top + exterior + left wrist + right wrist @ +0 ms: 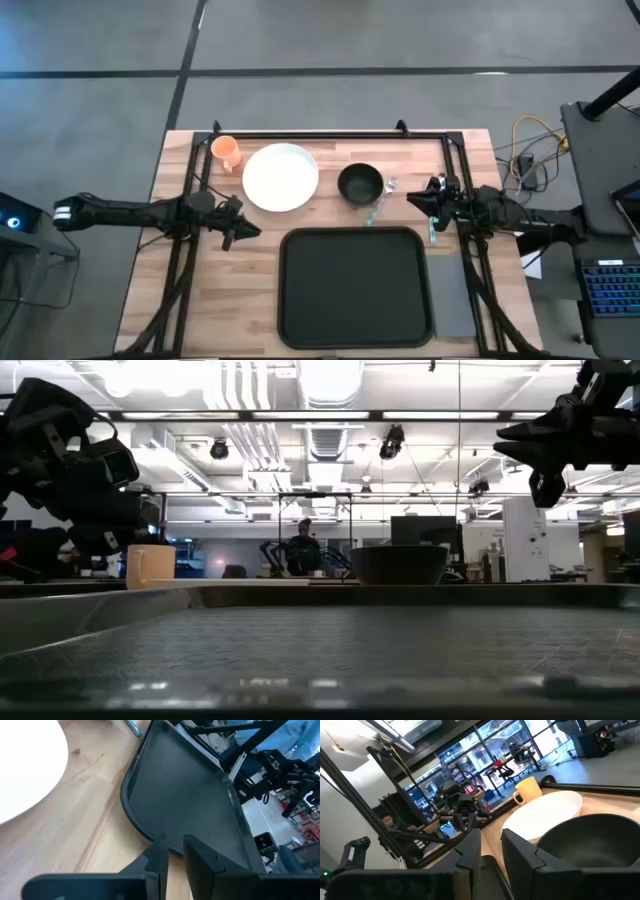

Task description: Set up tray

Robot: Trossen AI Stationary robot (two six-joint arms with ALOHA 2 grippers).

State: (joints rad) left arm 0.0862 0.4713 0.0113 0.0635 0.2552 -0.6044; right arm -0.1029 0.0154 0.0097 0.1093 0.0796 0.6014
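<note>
Left gripper (243, 231): above bare wood left of the tray; fingers (159, 856) a narrow gap apart, gripping nothing.
Right gripper (418, 197): above the table just right of the bowl; fingers slightly parted, holding nothing.
Tray (355, 288): black, flat, at the table's near middle, nothing in it.
Bowl (360, 184): dark, behind the tray; empty.
Plate (281, 177): white, bare, left of the bowl.
Cup (226, 152): orange, at the far left.
Napkin (448, 295): grey, along the tray's right edge.
</note>
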